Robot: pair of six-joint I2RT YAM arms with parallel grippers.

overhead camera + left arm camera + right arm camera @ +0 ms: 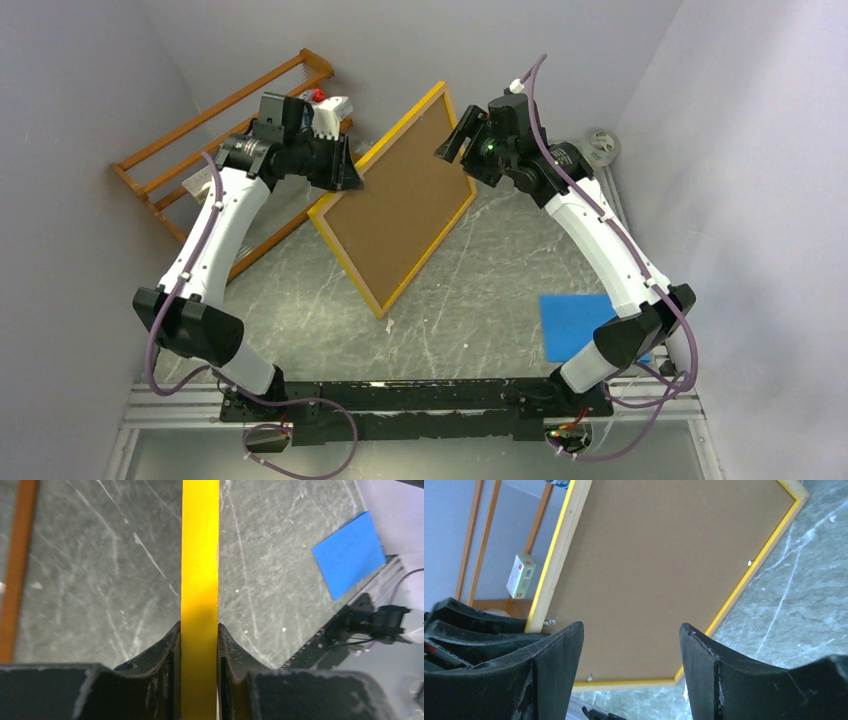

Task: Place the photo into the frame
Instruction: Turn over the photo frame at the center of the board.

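From above, the frame (346, 262) stands tilted in the middle of the worktop (480, 290) with its back to the camera. It has a thin yellow rim around a flat brown board (400, 205) with a fine cork-like grain. Its lowest corner points at the near side; I can't tell whether it touches the stone.

The left hand (345, 170) pinches the frame's left edge. The left wrist view shows this best: the frame (200, 555) runs as one smooth yellow strip straight up the picture, with both black fingers (165, 655) pressed flat on its faces. Past it lie the grey veined worktop (100, 580), a blue sheet (350, 555) lying flat, and one orange bar of the rack (17, 570).

The right hand (455, 135) hangs by the frame's top right corner. Its own camera shows the fingers (559, 665) spread wide with nothing between them. Beyond them are the board (664, 570), a pale wood edge (566, 535) inside the yellow, and a small white box (521, 575) by the rack (486, 535).

Only the top view shows the whole slatted rack (225, 105) leaning in the far left corner, and the sheet (578, 325) near the right arm.
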